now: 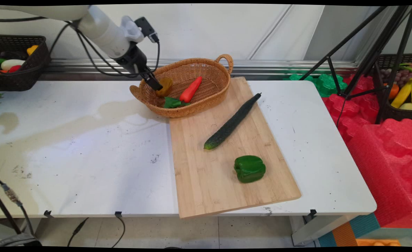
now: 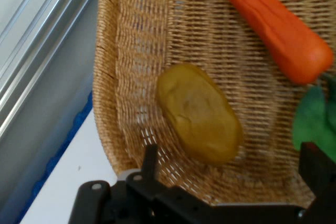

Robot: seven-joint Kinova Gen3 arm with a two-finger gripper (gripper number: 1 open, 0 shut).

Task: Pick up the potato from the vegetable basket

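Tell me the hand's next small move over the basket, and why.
Probably a short move forward and down, to grasp the potato. The hand hangs inside the wicker basket, open, and the potato lies on the weave ahead of the fingers rather than between them, apparently free. The carrot lies close beside it.

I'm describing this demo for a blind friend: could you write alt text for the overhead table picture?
A white robot arm's black gripper hangs over a woven wicker basket, right beside a brownish-yellow potato lying in it with an orange carrot and its green leaves. In front, a pale wooden cutting board on the white table carries a long dark cucumber and a green bell pepper.
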